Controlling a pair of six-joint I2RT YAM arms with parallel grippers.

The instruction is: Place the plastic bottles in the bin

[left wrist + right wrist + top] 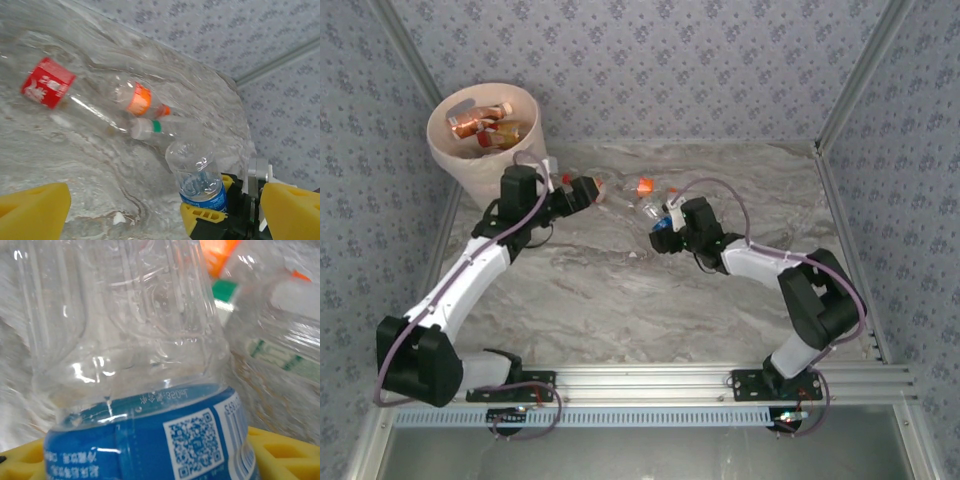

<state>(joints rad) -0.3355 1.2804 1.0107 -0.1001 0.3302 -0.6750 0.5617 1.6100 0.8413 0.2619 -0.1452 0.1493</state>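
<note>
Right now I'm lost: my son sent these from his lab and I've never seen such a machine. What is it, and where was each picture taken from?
Two white-and-black robot arms are bolted to a grey marbled table. One picture looks down from above; the others come from a camera on each wrist. The left claw stands open and empty. The right claw is closed on a clear plastic bottle with a blue label. Three more clear bottles lie on the table nearby; further bottles sit in the round beige plastic bin.

Blue-labelled bottle (pixel 145 440) cropped top and bottom; blurred bottles (pixel 280 355) behind.
</note>
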